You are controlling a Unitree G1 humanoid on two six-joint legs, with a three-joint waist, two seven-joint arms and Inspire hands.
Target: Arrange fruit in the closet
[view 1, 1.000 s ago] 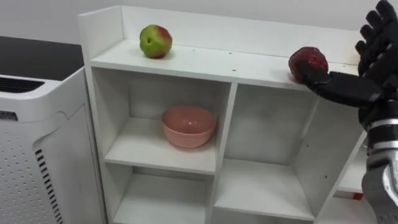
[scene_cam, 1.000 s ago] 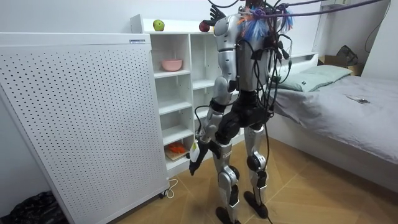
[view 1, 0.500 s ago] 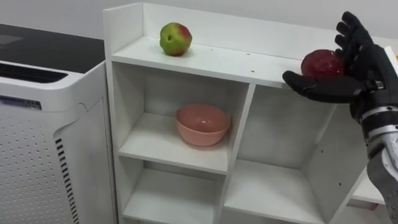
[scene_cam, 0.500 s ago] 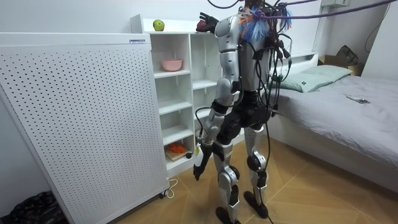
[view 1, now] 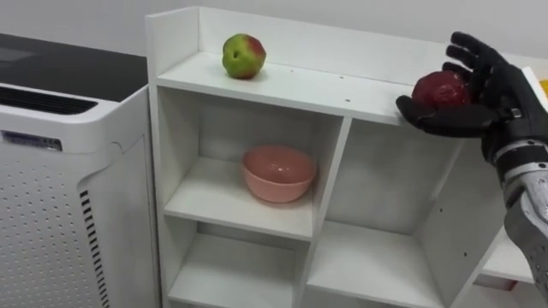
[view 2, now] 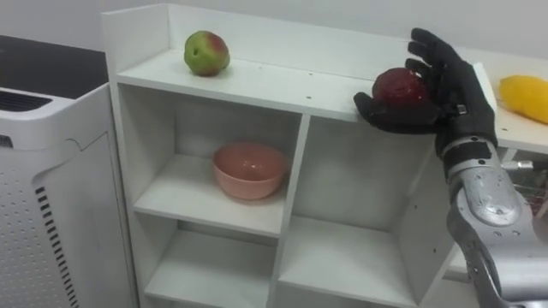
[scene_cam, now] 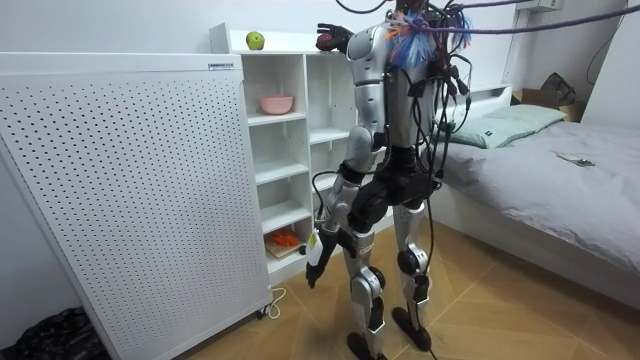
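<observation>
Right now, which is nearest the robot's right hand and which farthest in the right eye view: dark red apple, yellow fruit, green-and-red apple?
1. Dark red apple: between the right hand's open thumb and fingers.
2. Yellow fruit: on the white closet top, just to the hand's right.
3. Green-and-red apple: far left end of that top.

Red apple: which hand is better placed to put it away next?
Right. The right hand is open around the red apple at the top shelf; the left hand hangs low beside the thigh.
</observation>
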